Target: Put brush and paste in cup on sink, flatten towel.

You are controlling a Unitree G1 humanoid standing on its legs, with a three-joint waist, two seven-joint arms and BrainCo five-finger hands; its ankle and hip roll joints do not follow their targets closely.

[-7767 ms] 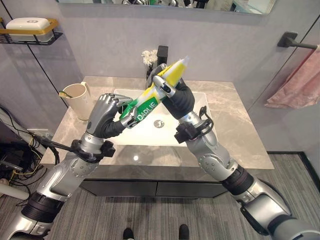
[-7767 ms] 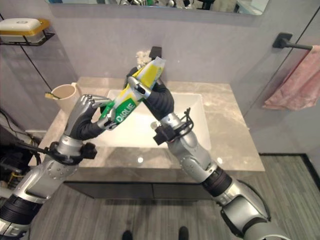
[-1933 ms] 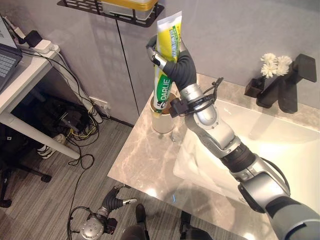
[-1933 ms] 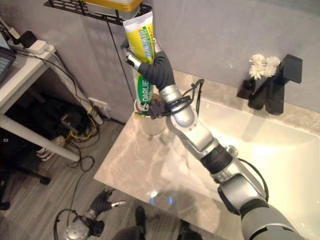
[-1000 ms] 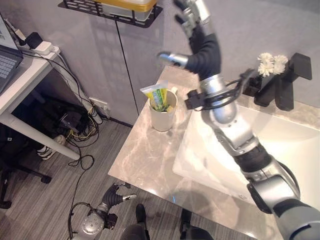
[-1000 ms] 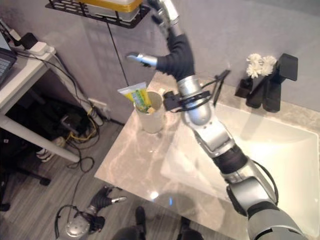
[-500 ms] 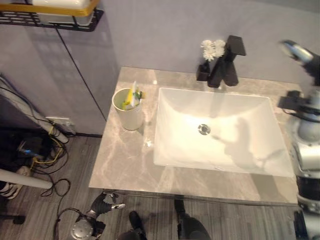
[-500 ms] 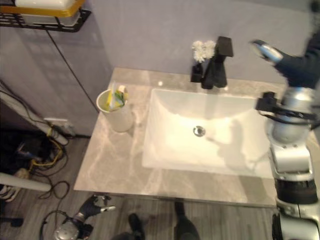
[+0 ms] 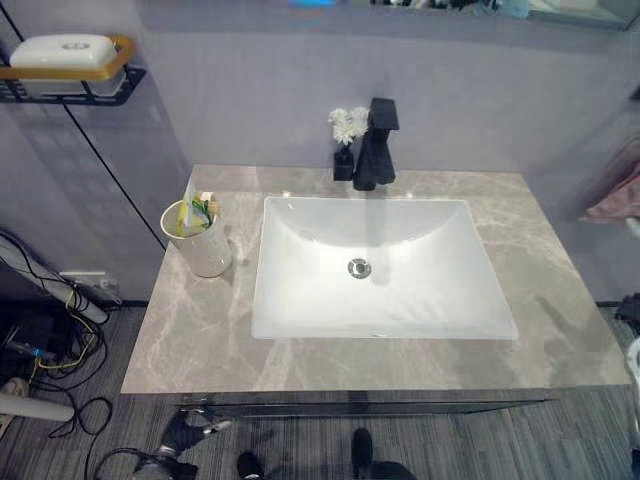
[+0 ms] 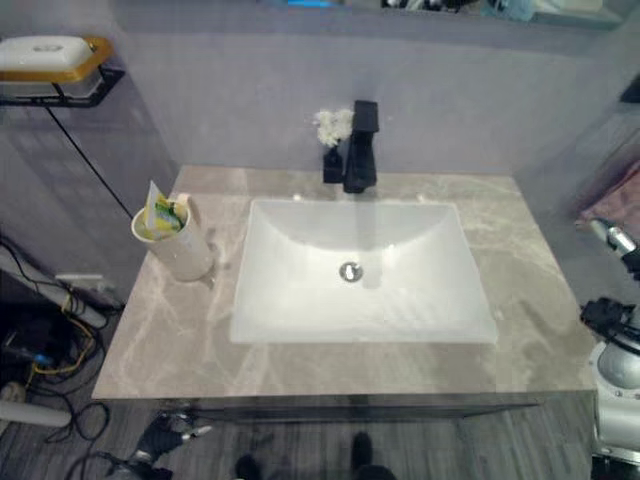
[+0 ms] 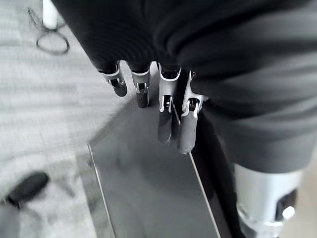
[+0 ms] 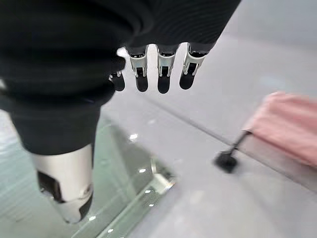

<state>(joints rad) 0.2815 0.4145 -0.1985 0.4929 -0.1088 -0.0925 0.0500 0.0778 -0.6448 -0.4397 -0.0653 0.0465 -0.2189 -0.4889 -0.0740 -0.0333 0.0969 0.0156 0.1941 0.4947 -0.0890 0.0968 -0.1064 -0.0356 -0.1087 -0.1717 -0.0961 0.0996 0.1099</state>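
The right hand [image 12: 153,74] has let go of the yellow-green toothpaste tube [image 9: 196,211], now standing in the cream cup [image 9: 197,240] on the grey marble counter [image 9: 200,330], and swung, fingers relaxed and empty like the left hand's [image 11: 163,99], toward the pink towel [image 12: 292,126], still unflattened.

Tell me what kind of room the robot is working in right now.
Most likely a bathroom: a white sink set in a grey marble counter with a black faucet, and a pink towel on a wall bar.
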